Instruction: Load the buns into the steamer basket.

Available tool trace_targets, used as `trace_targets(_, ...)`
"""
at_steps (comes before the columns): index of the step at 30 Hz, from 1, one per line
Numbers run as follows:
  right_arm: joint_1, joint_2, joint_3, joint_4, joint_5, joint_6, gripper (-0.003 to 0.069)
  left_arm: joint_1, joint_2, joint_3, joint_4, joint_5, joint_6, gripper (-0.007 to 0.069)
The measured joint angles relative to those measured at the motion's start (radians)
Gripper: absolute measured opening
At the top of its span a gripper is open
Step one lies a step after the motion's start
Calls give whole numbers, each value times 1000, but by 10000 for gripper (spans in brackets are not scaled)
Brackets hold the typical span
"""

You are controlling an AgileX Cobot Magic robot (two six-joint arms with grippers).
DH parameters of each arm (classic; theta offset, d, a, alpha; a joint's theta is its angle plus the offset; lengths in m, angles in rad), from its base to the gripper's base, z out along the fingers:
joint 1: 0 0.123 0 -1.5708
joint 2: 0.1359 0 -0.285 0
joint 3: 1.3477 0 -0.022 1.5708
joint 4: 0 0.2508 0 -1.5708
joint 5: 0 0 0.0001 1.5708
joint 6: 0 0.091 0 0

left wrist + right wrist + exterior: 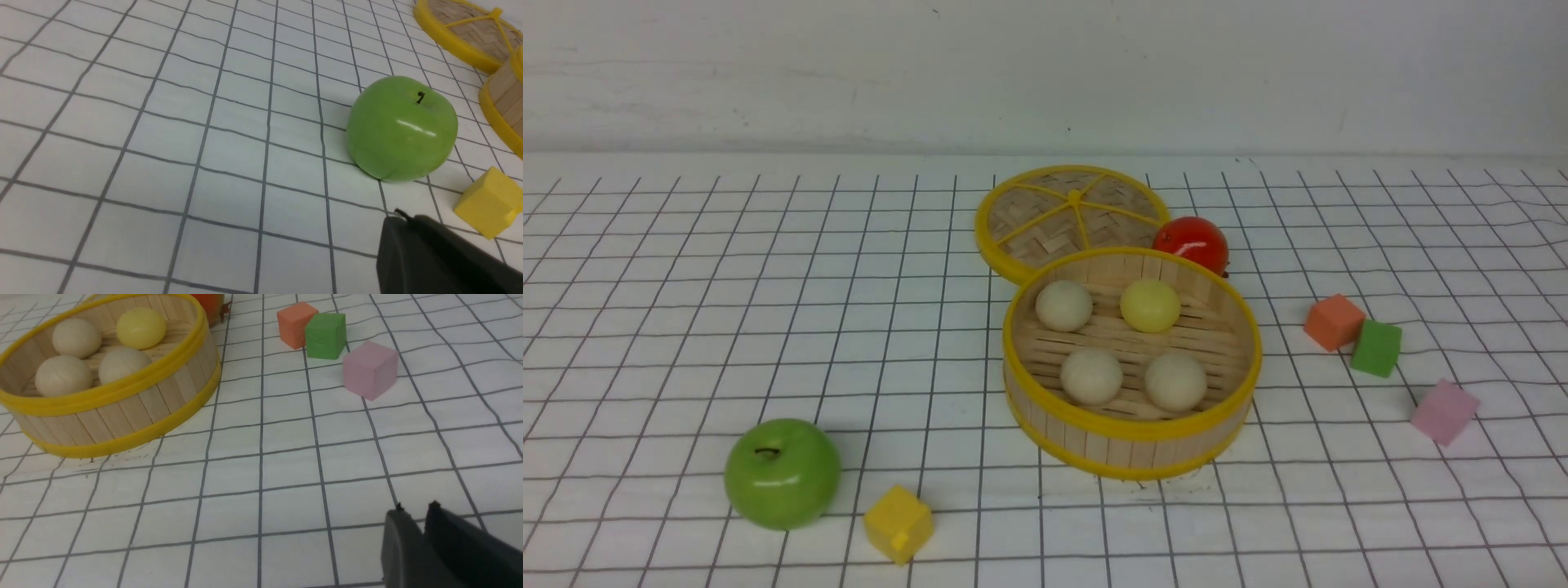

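Note:
The steamer basket stands mid-table with the buns inside: three cream-white ones and a pale yellow one. The right wrist view also shows the basket with the yellow bun and white buns in it. My right gripper hovers over bare cloth away from the basket, its tips a narrow gap apart, holding nothing. My left gripper is shut and empty near the green apple. Neither arm shows in the front view.
The woven lid lies flat behind the basket with a shiny red ball beside it. A green apple and yellow cube sit front left. Orange, green and pink cubes lie to the right.

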Motion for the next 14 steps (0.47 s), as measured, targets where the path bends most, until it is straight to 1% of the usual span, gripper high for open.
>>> trace_targets(14, 0, 0, 0, 0, 0, 0, 106, 0, 0, 0, 0, 0, 0, 8)
